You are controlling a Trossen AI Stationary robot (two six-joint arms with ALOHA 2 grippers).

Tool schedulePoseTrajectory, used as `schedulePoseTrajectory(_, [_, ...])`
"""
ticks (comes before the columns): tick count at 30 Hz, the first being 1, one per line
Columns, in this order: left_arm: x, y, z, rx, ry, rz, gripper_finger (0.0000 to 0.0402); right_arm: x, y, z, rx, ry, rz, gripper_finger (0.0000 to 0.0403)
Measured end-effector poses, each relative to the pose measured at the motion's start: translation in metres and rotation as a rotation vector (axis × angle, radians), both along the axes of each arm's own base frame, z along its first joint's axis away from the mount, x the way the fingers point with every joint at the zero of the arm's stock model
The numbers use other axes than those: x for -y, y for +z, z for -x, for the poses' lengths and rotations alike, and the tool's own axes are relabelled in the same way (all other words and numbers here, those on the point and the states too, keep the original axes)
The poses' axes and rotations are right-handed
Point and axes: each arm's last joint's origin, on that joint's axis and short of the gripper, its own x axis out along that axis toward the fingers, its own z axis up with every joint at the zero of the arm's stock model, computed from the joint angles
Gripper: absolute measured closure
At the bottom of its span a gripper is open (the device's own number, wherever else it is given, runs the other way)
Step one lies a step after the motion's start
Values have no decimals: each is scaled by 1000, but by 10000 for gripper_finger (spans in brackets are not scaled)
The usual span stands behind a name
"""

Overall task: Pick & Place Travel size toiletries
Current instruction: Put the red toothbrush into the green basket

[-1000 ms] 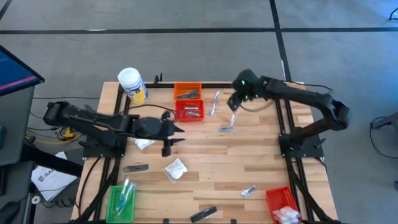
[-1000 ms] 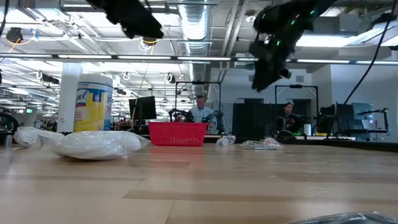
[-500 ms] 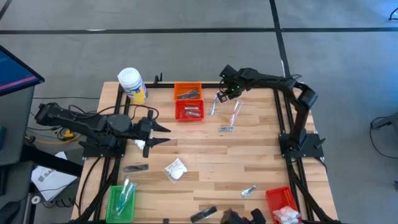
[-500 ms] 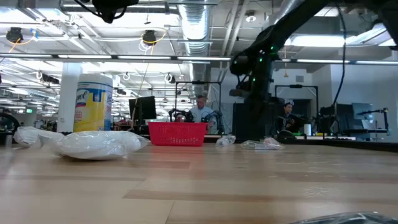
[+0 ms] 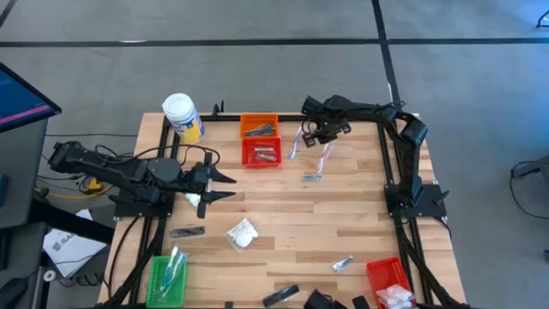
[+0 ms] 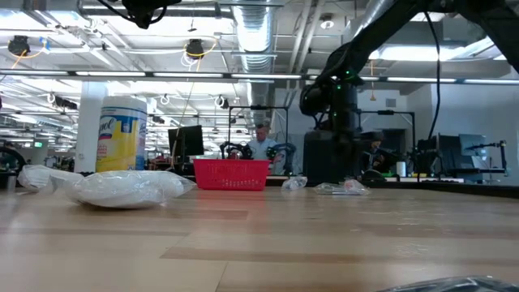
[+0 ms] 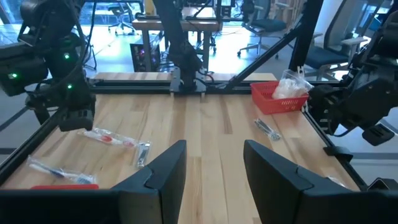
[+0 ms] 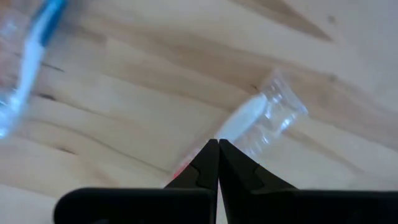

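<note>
We record the right claw [image 5: 319, 134] low over the far side of the light wooden slatted desk [image 5: 283, 236], its two dark fingers [image 8: 208, 163] pressed together. In the right wrist view the fingertips meet on a clear-plastic wrapped stick with a white and red core [image 8: 261, 118]; we cannot tell whether the wrapper is actually pinched between them. In the high view that stick [image 5: 326, 153] lies on the desk just beside the claw, with a clear-wrapped stick with a blue core [image 5: 296, 142] next to it, near the red plastic basket [image 5: 262, 153] and the orange plastic basket [image 5: 258, 126].

The left claw [image 5: 225, 184] hangs over the left half of the desk, fingers [image 7: 158, 177] spread apart with nothing between them.

Other toiletries lie scattered: a crumpled white packet [image 5: 242, 233] mid-desk, a silver-grey foil sachet [image 5: 343, 263] toward the near right, and a dark slim tube [image 5: 187, 231] near the left edge.

A big white jar with a yellow label [image 5: 183, 117] stands at the far left corner.
</note>
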Motion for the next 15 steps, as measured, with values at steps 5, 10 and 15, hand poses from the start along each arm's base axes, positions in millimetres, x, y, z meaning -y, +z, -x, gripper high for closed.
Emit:
schedulePoseTrajectory(5, [0, 1, 0, 8, 0, 2, 247, 1, 0, 5, -42, -27, -2, 402])
schedulePoseTrajectory(10, [4, 2, 0, 22, -20, 5, 247, 4, -3, 6, -44, -54, 12, 402])
schedulePoseTrajectory(15, [6, 3, 1, 29, -35, 1, 247, 5, -16, 5, -82, -59, -21, 403])
